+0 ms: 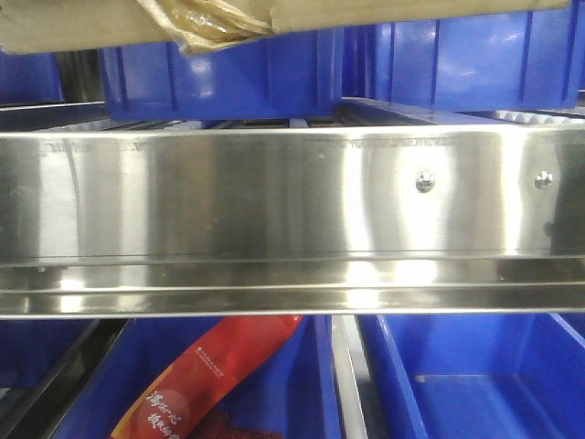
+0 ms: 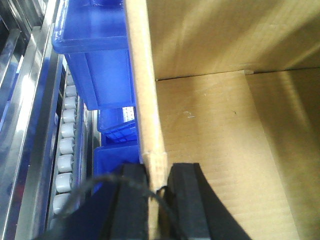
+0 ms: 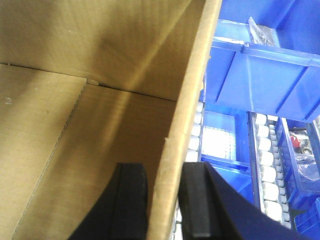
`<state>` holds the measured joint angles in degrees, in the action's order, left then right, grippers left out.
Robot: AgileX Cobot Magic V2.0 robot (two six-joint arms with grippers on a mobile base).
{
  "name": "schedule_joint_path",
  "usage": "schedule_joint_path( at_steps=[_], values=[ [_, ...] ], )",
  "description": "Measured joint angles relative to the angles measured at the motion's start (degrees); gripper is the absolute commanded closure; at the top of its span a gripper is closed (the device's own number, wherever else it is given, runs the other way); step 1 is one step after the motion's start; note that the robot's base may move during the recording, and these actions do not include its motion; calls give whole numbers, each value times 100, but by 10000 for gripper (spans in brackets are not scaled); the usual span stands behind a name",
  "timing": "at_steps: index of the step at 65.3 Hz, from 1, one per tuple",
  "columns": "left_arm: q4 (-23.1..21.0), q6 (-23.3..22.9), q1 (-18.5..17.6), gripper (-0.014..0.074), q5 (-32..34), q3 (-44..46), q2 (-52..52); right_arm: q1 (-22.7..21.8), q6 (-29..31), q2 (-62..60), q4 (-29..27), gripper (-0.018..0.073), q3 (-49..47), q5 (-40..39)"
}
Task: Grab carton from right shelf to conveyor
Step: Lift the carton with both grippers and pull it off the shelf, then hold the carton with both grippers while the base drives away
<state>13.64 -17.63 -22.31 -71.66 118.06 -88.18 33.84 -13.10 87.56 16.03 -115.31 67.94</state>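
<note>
- Pinching the left side wall of the open brown corrugated cardboard carton (image 2: 220,150), the left gripper (image 2: 156,172) has its black jaws pressed on the wall's top edge, one inside the box and one outside.
- The right gripper (image 3: 164,170) grips the opposite wall the same way: its jaws are clamped on the cardboard rim, one within and one without.
- Inside the carton, a flat floor, a flap seam and shadowed walls show.
- In the front view the carton's underside, with a strip of crinkled clear tape (image 1: 215,23), runs along the top edge above a wide brushed stainless-steel rail (image 1: 292,210). Whether its base rests on anything cannot be told.
- Outside the left wall the room is narrow. Deep blue plastic bins (image 2: 100,65) sit just beside it, and past them a lane of white rollers (image 2: 65,135) runs along steel framing.
- Outside the right wall a second roller row (image 3: 196,135) lies just beside the cardboard. Beyond it is a large blue plastic tub (image 3: 260,80) holding a clear plastic bag (image 3: 257,30).
- A smaller blue tray (image 3: 305,160) at the right edge of that view holds bagged red items, too small to name.
- Below the rail, a lower blue bin (image 1: 137,357) holds a red printed packet (image 1: 210,375) lying slanted. The neighbouring blue bin (image 1: 484,384) shows its smooth floor.
</note>
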Motion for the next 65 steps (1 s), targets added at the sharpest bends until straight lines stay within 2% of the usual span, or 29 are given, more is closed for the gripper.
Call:
schedule_joint_path(
  at_steps=[65],
  values=[
    [33, 0, 0, 615, 0, 0, 0, 0, 0, 10, 0, 626, 0, -36]
  ],
)
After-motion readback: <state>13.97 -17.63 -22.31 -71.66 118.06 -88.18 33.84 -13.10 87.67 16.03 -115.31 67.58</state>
